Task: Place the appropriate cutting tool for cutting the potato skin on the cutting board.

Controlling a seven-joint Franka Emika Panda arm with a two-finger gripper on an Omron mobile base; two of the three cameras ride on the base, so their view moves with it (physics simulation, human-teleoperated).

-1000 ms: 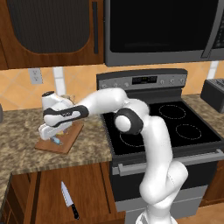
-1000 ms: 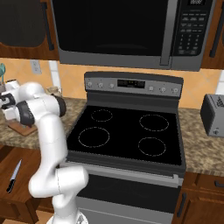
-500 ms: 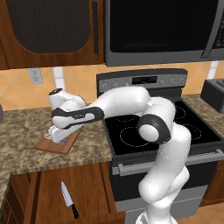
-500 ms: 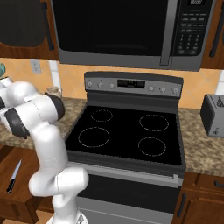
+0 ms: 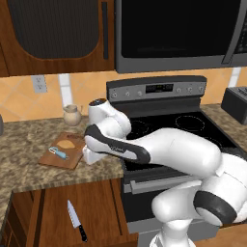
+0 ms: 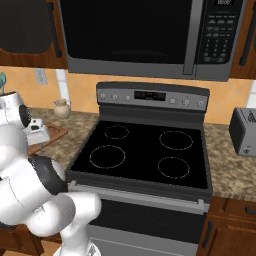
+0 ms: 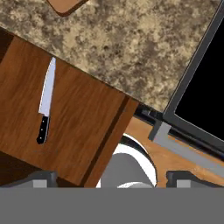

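A simulated kitchen w/ a speckled brown-and-tan granite countertop [image 5: 29,159], glossy and mottled. On it lay the cutting board [image 5: 72,155], a flat reddish-brown wooden rectangle w/ rounded corners, set at an angle. The peeler [image 5: 60,153] rested on the board's near-left part: short, pale blue handle, small rounded head. The potato [image 5: 69,143], a flat tan-yellow oval, sat on the board just behind the peeler, apart from it.

The white arm curved low across the counter front; the gripper [image 5: 90,155] hung at the board's right edge, over the counter lip. In the hand view only the two dark finger tips [image 7: 41,178] showed at the bottom corners, set wide apart w/ nothing between them; the jaws stood open & empty.

A kitchen knife [image 5: 76,221] w/ black handle & smooth silver blade lay on a lower wooden surface [image 5: 96,202] in front of the cabinets, blade pointing away from the camera; the hand view showed it too [image 7: 45,101] on grained brown wood.

A small rounded beige jug [image 5: 72,115] stood at the back of the counter by the orange tiled wall. To the right, a black glass-top stove [image 6: 145,152] w/ four thin ring outlines, a dark microwave [image 6: 145,35] above it, & a boxy grey toaster [image 6: 244,131] on the far counter.
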